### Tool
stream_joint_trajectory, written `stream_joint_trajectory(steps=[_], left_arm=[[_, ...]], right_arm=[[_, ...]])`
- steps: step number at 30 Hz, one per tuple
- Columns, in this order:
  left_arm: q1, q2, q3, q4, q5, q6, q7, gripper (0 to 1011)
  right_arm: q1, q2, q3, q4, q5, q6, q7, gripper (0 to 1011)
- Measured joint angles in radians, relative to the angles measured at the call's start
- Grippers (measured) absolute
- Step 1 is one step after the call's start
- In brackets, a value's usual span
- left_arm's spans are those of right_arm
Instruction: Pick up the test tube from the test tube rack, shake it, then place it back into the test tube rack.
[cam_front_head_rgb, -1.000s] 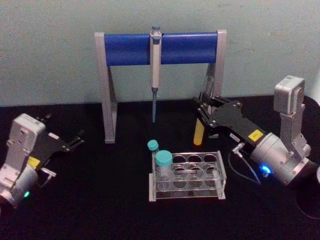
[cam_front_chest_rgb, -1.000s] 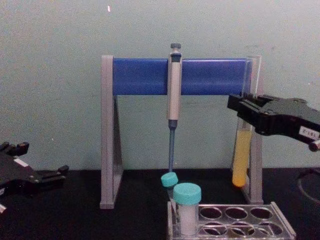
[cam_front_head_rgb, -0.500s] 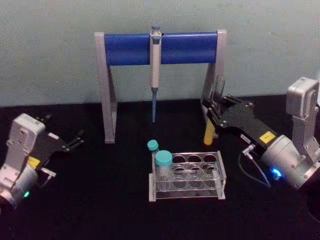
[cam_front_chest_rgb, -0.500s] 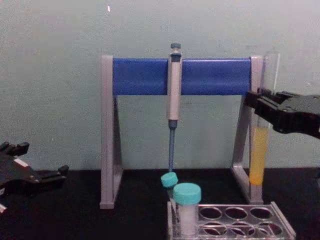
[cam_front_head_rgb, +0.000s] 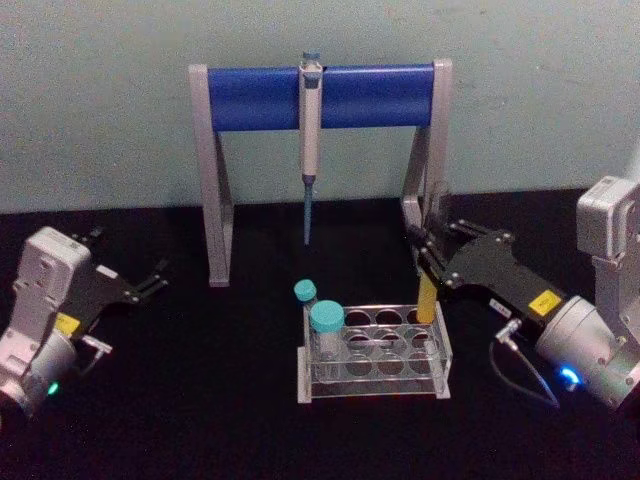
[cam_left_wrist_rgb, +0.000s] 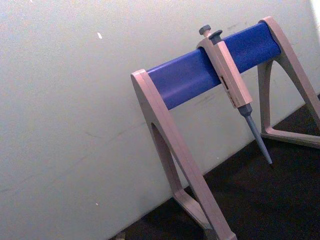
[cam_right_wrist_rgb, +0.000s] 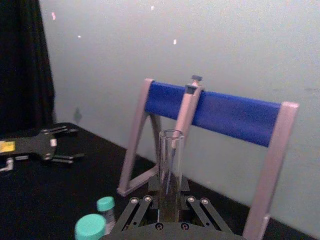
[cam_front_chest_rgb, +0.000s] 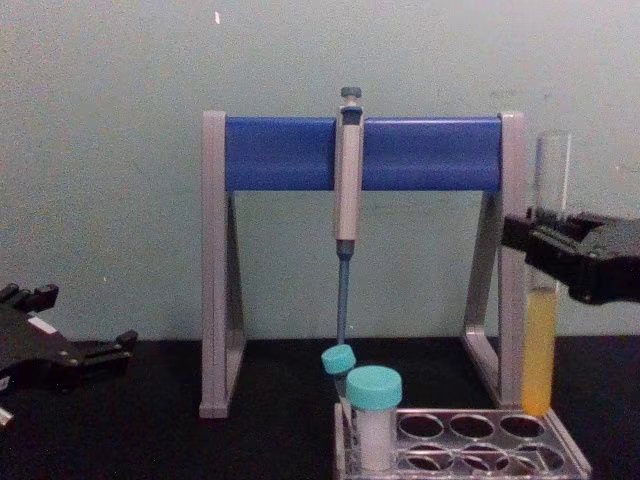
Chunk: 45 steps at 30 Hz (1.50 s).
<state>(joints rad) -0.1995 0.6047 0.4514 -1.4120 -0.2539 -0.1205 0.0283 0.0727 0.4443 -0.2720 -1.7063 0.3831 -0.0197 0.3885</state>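
Clamping the test tube (cam_front_head_rgb: 428, 292) upright, the right pincer (cam_front_head_rgb: 433, 262) hangs above the back right corner of the test tube rack (cam_front_head_rgb: 375, 372) on the desk (cam_front_head_rgb: 200, 400). The tube's yellow-filled end sits right at the top of the corner hole; whether it has entered, I cannot tell. The left pincer (cam_front_head_rgb: 152, 282) rests well apart at the left, fingers spread.

The left tool (cam_front_head_rgb: 158, 273) and right tool (cam_front_head_rgb: 424, 243) are black, flat-linked claws on silver-grey wrist housings (cam_front_head_rgb: 48, 270). Each carries a yellow label (cam_front_head_rgb: 543, 301). A grey cable (cam_front_head_rgb: 505, 352) loops by the right wrist; a green light (cam_front_head_rgb: 52, 388) glows left, a blue light (cam_front_head_rgb: 568, 376) right.
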Motion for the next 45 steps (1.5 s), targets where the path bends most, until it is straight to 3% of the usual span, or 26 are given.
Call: stream_joint_trajectory(steps=[11, 21, 31, 45], left_arm=[[0.000, 0.000, 0.000, 0.000, 0.000, 0.000, 0.000, 1010], [0.000, 0.000, 0.000, 0.000, 0.000, 0.000, 0.000, 1010], [0.000, 0.000, 0.000, 0.000, 0.000, 0.000, 0.000, 1010], [0.000, 0.000, 0.000, 0.000, 0.000, 0.000, 0.000, 1010]], right_arm=[[0.033, -0.009, -0.048, 0.027, 0.049, 0.004, 0.065, 225], [0.112, -0.054, -0.078, 0.129, 0.064, -0.069, 0.080, 225], [0.140, -0.077, -0.066, 0.178, 0.022, -0.106, 0.037, 225], [0.128, -0.079, -0.048, 0.164, 0.019, -0.104, 0.035, 225]])
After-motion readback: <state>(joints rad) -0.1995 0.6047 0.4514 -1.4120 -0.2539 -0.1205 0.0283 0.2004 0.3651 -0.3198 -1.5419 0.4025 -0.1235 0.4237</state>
